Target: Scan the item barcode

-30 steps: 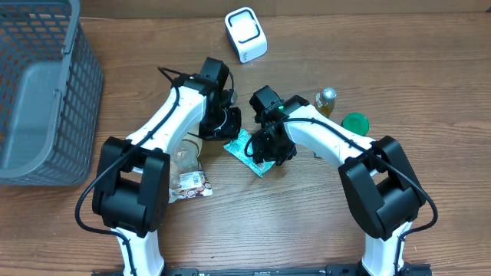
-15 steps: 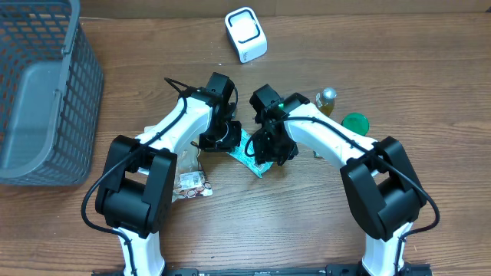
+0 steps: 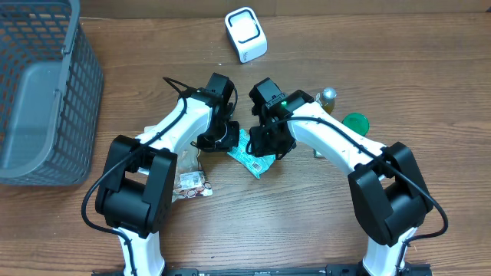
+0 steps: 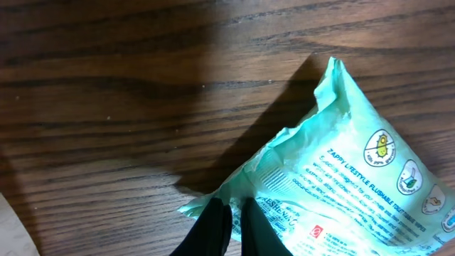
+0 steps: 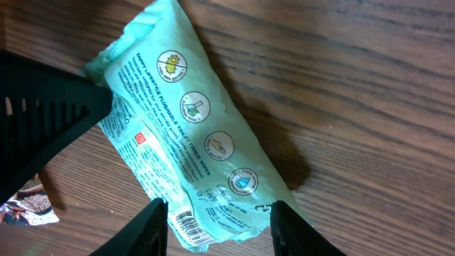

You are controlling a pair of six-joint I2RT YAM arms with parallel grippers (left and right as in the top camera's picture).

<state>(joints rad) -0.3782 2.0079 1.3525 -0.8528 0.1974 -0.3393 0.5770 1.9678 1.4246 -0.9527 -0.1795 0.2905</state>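
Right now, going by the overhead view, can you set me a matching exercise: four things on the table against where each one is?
Things
1. wipes packet
2. white scanner
3. grey basket
4. green round object

Places
A. near the far edge of the table, about the middle
B. right side, next to the small bottle
C. middle, lying flat with its printed side up
D. far left corner

Pairs: 1-C, 2-A, 3-D, 4-B
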